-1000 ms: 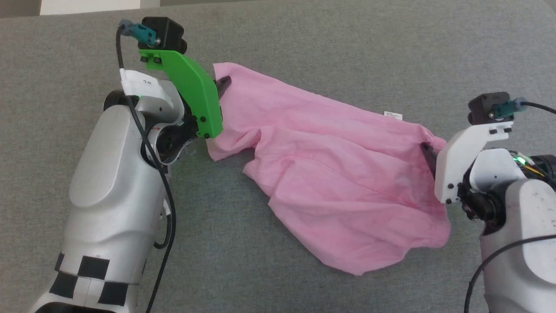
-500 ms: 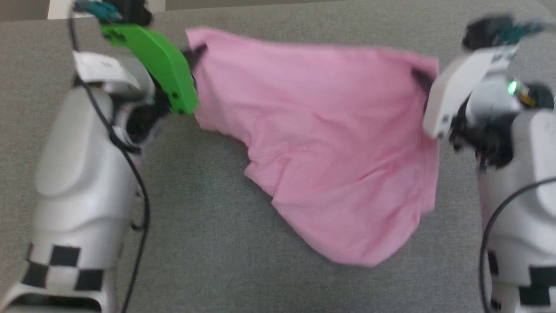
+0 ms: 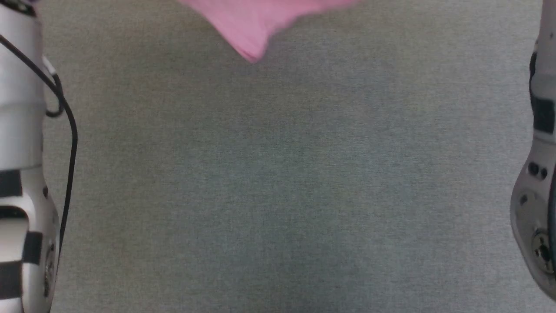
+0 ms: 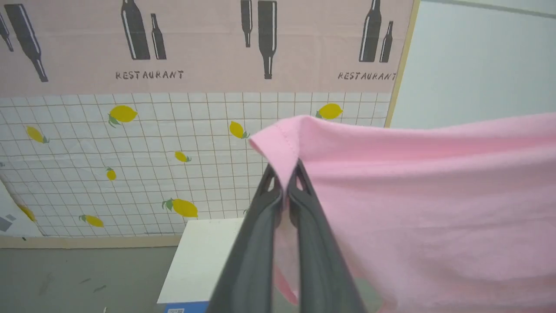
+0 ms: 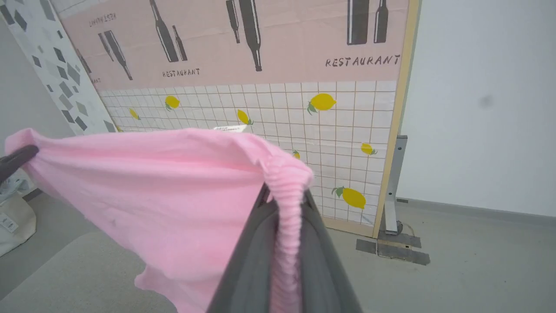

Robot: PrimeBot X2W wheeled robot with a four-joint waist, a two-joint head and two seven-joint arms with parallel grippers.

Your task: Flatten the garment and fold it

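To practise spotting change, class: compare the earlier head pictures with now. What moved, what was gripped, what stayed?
The light pink thin-fabric shorts rose off the grey cloth surface and now hang stretched between both grippers. The right gripper closed on the gathered waistband; the left gripper stayed shut on its corner.

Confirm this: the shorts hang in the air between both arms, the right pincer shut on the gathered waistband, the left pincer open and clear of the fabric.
One thing is wrong. The left pincer is not open and clear: the left wrist view shows it shut on a stitched corner of the shorts. The rest is right: the right pincer is shut on the gathered waistband, and the shorts hang between both arms.
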